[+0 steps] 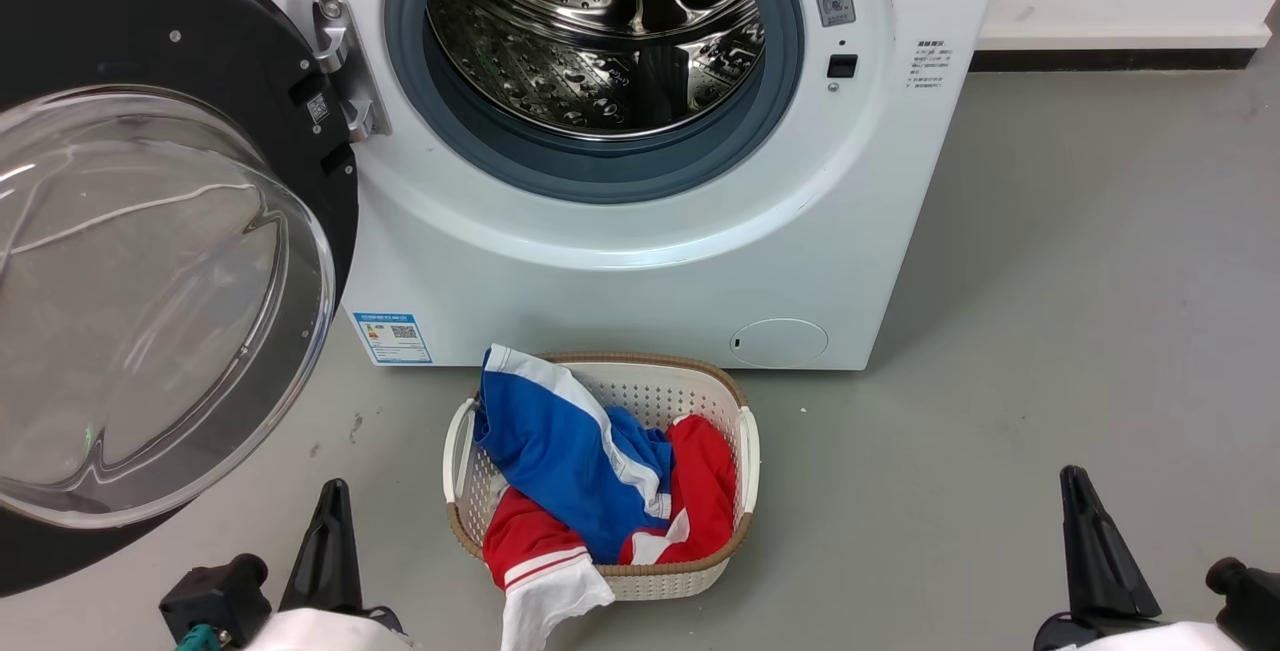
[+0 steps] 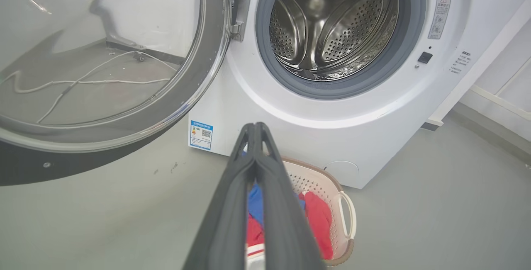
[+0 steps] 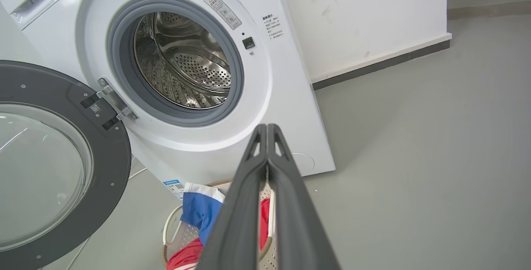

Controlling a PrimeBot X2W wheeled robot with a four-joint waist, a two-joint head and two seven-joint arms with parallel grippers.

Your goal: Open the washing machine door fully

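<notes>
Glossy black washing machine door point(image 1: 150, 301) with bulging clear window, swung wide open at left; white washing machine point(image 1: 620, 281) gaping, steel drum point(image 1: 600, 31) exposed.

**Left claw** point(image 2: 253, 133): two long matte dark-grey fingers point(image 2: 224, 220), broad at the base and tapering to narrow tips. Each has a slim triangular cut-out near the tip.

**Right claw** point(image 3: 266, 133): same build, colour and cut-outs.

**Head view, left side:** a boxy black housing point(image 1: 213, 596) adjoins the claw's base, with a short teal cable point(image 1: 200, 637) beneath it.

**Head view, right side:** a rounded black knob point(image 1: 1228, 576) adjoins the claw's base.

**Shells:** left forearm shell point(image 1: 320, 633) and right forearm shell point(image 1: 1180, 639) are smooth white.
</notes>
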